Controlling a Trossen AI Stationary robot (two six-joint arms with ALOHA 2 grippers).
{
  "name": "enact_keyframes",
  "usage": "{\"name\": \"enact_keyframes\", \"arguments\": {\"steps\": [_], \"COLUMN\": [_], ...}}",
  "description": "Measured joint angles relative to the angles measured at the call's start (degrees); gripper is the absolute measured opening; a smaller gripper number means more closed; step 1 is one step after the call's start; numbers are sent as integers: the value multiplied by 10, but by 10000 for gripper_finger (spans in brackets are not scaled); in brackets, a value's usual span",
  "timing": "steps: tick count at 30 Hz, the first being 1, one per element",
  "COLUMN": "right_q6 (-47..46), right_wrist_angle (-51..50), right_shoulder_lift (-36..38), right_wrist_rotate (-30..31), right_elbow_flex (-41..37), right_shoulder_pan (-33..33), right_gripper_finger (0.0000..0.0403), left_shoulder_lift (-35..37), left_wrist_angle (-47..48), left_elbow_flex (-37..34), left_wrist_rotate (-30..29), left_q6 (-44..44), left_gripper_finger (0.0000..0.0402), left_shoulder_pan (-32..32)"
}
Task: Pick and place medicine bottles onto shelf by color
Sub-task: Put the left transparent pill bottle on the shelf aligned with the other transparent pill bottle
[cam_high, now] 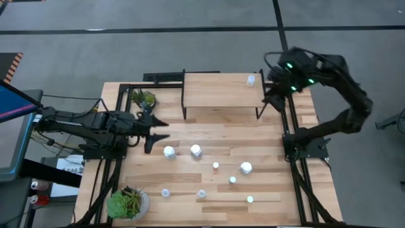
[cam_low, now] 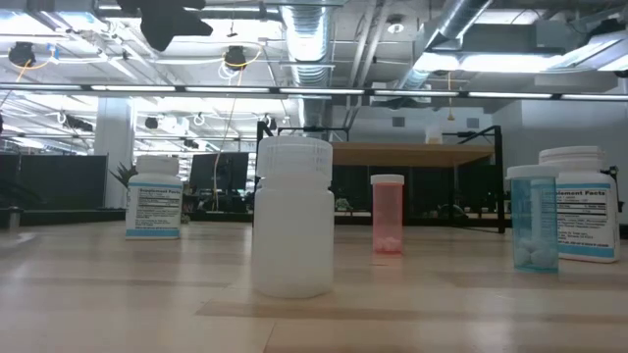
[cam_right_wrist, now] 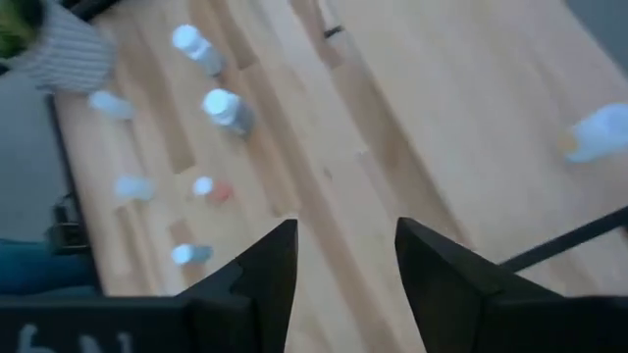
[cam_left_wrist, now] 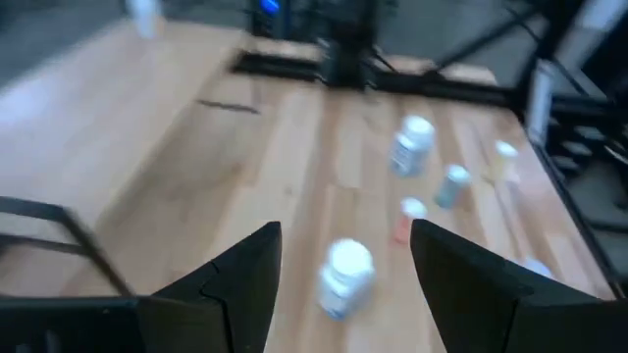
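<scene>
Right gripper (cam_high: 271, 95) hovers empty beside shelf (cam_high: 221, 88), fingers parted

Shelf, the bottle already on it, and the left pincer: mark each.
shelf (cam_high: 218, 88), high view, bare wood of its top board.
bottle on the shelf (cam_high: 251, 80), high view, its white cap.
left pincer (cam_high: 158, 131), high view, midway between its two dark fingertips.

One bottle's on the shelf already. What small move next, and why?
Probably ease the left claw forward and down over the nearest large white bottle. Its fingers stand apart with nothing between them, and that bottle sits just ahead in the left wrist view. The right claw is empty beside the shelf.
</scene>
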State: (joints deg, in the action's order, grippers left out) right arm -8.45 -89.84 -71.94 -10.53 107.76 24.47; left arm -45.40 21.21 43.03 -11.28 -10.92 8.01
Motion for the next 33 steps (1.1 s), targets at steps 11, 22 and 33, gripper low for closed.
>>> {"name": "enact_keyframes", "arguments": {"steps": [11,22,33], "right_q6": [-212,-287,-287], "right_wrist_angle": [4,51,66], "right_shoulder_lift": [138,189,182], "right_wrist_rotate": [32,35,34], "right_elbow_flex": [-146,-296,-347], "right_shoulder_pan": [-162,-257,-311], "right_gripper_finger": [175,165,162], "left_shoulder_lift": [-92,-277,-425], "left_wrist_angle": [36,152,301], "left_elbow_flex": [64,183,272], "left_wrist_rotate": [3,9,113], "left_q6": [-19,-123,-282], "left_gripper_finger": [215,215,226], "left_shoulder_pan": [154,230,251]}}
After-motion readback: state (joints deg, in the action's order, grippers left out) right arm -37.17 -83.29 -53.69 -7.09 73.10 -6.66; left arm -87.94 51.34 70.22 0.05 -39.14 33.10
